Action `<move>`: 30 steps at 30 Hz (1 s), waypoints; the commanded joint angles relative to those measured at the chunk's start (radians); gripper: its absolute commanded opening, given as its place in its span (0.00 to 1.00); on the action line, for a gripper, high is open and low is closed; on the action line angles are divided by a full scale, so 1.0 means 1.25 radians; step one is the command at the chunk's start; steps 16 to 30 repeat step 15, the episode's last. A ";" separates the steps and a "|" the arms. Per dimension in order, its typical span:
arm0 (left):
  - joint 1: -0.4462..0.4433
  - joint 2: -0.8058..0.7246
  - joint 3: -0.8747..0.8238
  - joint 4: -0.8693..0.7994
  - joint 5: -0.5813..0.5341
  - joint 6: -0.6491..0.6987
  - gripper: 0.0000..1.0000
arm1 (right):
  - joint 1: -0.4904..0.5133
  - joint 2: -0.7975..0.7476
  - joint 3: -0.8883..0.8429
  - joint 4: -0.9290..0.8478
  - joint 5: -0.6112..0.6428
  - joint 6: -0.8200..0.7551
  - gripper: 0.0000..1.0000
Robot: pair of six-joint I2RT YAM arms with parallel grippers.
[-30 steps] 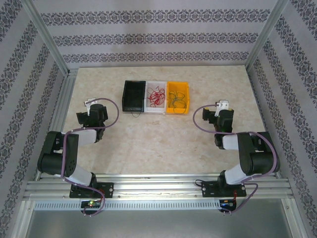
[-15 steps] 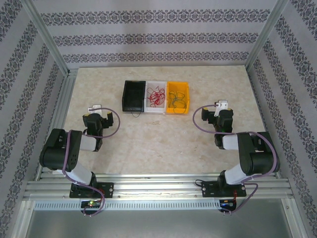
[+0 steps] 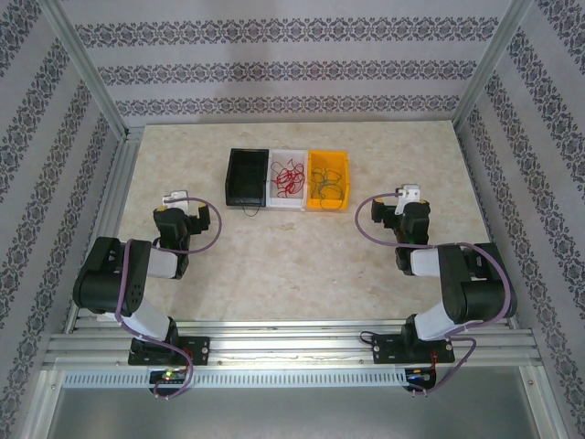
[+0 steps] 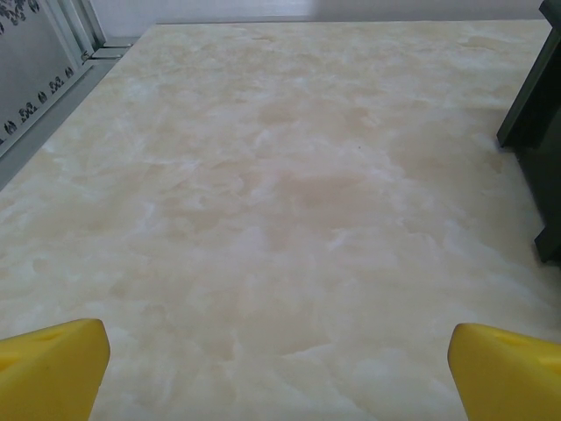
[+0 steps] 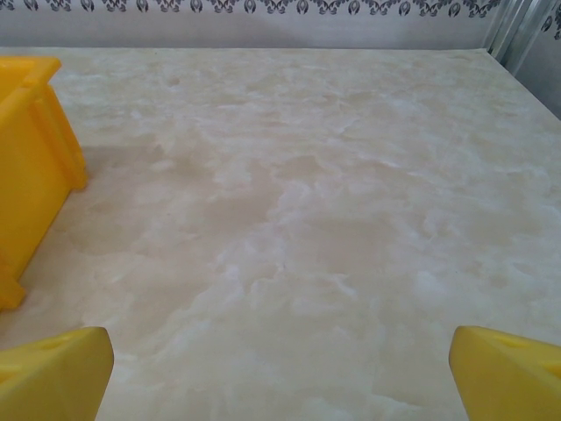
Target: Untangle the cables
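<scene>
The left gripper point(image 3: 174, 198) had shifted slightly toward the table's middle, then stilled; the right gripper point(image 3: 412, 194) hadn't budged. Both stood with jaws wide apart, empty. The cables point(image 3: 287, 177) lay in the far bins point(image 3: 285, 207), red in white, blue-green in yellow. Sorted, I'd say; the job looked done.

Cables point(image 3: 289, 177) too tiny for detail

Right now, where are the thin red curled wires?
In the top view, the thin red curled wires lie inside the white plastic bin, with the black plastic bin on its left and the yellow plastic bin on its right.
</scene>
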 commanded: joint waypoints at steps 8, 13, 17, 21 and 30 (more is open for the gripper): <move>0.008 0.003 0.007 0.044 0.007 0.011 0.99 | -0.008 -0.003 0.017 0.013 -0.027 0.009 0.98; 0.009 0.003 0.007 0.044 0.007 0.011 0.99 | -0.011 -0.003 0.017 0.013 -0.035 0.009 0.98; 0.009 0.003 0.007 0.044 0.007 0.011 0.99 | -0.011 -0.005 0.013 0.017 -0.037 0.008 0.98; 0.009 0.003 0.007 0.044 0.007 0.011 0.99 | -0.011 -0.005 0.013 0.017 -0.037 0.008 0.98; 0.009 0.003 0.007 0.044 0.007 0.011 0.99 | -0.011 -0.005 0.013 0.017 -0.037 0.008 0.98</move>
